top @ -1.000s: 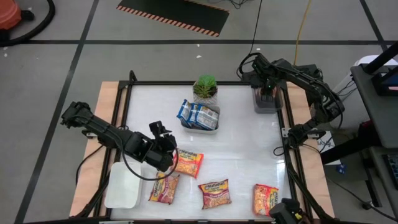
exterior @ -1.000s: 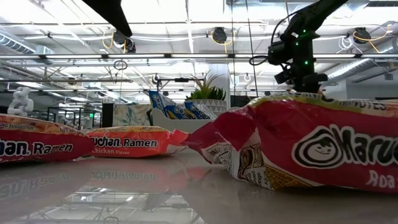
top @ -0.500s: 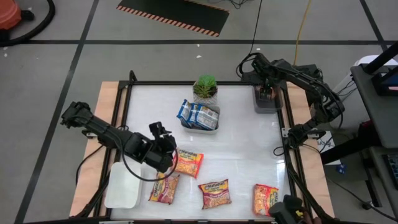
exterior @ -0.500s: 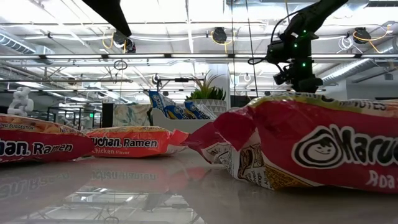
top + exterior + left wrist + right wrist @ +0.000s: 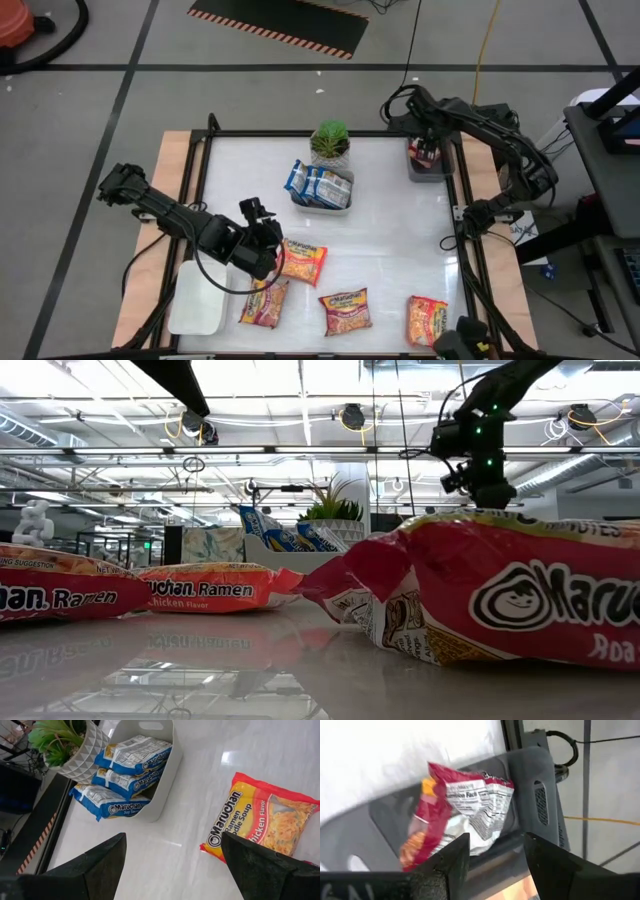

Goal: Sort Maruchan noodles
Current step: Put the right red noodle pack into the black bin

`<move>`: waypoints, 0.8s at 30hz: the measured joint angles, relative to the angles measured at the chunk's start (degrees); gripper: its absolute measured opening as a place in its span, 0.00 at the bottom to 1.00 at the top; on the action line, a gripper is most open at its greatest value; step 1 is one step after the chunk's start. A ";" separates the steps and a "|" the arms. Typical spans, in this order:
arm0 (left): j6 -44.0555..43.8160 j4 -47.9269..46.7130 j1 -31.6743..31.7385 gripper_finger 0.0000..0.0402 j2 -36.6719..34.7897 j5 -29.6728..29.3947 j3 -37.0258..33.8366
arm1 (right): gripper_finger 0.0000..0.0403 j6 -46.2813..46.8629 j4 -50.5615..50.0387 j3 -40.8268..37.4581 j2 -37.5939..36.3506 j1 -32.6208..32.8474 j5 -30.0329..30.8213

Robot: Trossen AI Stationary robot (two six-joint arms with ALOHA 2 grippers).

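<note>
Just beside the left end effector (image 5: 262,240), whose fingers are spread and empty, lies the orange-red plastic chicken noodle packet (image 5: 302,261) on the white tabletop (image 5: 390,230), long axis pointing away from it. The right end effector (image 5: 428,152), spread, hangs over the grey tray (image 5: 428,172) far off.

Count so far: three blue packets (image 5: 318,183) in the white bin (image 5: 343,204), four orange-red packets (image 5: 345,311) loose on the bench (image 5: 400,240), one red packet (image 5: 457,810) in the grey tray (image 5: 530,795), one plant (image 5: 330,140).

A potted plant (image 5: 330,140) (green, spiky) stands beside a white tray (image 5: 196,297).
</note>
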 joint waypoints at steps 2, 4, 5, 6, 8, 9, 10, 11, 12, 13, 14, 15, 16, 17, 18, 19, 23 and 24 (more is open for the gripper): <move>0.00 0.00 0.00 0.82 0.00 -0.01 0.00 | 0.45 1.88 -0.40 0.00 -1.45 0.70 -0.16; 0.00 -0.02 0.00 0.82 0.00 -0.02 0.00 | 0.45 3.47 -1.87 0.00 -3.28 1.78 -0.17; 0.02 -0.02 0.00 0.82 0.00 -0.02 0.00 | 0.45 4.16 -2.91 0.00 -4.18 2.42 -0.18; 0.02 -0.03 0.04 0.82 0.00 -0.02 0.00 | 0.45 4.83 -4.37 0.00 -5.17 3.20 -0.22; 0.03 -0.02 0.05 0.82 0.00 -0.02 0.00 | 0.45 5.55 -7.82 0.00 -6.92 4.60 -1.67; 0.05 -0.02 0.04 0.82 0.00 -0.02 0.00 | 0.45 5.60 -9.08 -0.30 -7.96 5.37 -2.56; 0.05 -0.02 0.04 0.82 0.00 -0.02 0.00 | 0.45 5.33 -9.95 -1.04 -9.03 6.18 -2.97; 0.05 -0.02 0.05 0.82 0.00 -0.02 0.00 | 0.45 4.73 -10.51 -2.07 -10.11 7.07 -3.01; 0.05 -0.02 0.06 0.82 0.00 -0.02 0.00 | 0.45 3.99 -10.57 -3.43 -11.17 7.91 -3.00; 0.05 -0.02 0.05 0.82 0.00 -0.02 0.00 | 0.45 3.28 -10.26 -5.14 -12.31 8.58 -3.02; 0.05 -0.02 0.07 0.82 0.00 -0.02 0.00 | 0.45 2.78 -9.52 -7.03 -13.38 9.16 -3.00; 0.06 -0.02 0.04 0.82 0.00 -0.02 0.00 | 0.45 2.65 -8.54 -8.96 -14.34 9.53 -2.97; 0.04 -0.02 0.04 0.82 0.00 -0.02 0.00 | 0.45 2.68 -7.46 -11.06 -15.25 9.71 -2.96; -0.04 -0.02 0.04 0.82 0.00 -0.02 0.00 | 0.45 2.85 -6.17 -13.20 -15.97 9.83 -2.87; -0.12 -0.02 0.04 0.82 0.00 -0.02 0.00 | 0.45 3.27 -4.83 -15.33 -16.57 9.83 -2.82; -0.16 -0.01 0.04 0.82 0.00 -0.03 0.00 | 0.45 3.75 -3.43 -17.40 -17.07 9.83 -2.82; -0.03 0.00 0.04 0.82 0.00 -0.04 0.00 | 0.45 5.11 2.76 -24.65 -18.13 9.83 -1.76; 0.25 0.00 0.04 0.82 0.00 -0.04 0.00 | 0.45 5.29 4.39 -26.12 -18.22 9.83 -0.69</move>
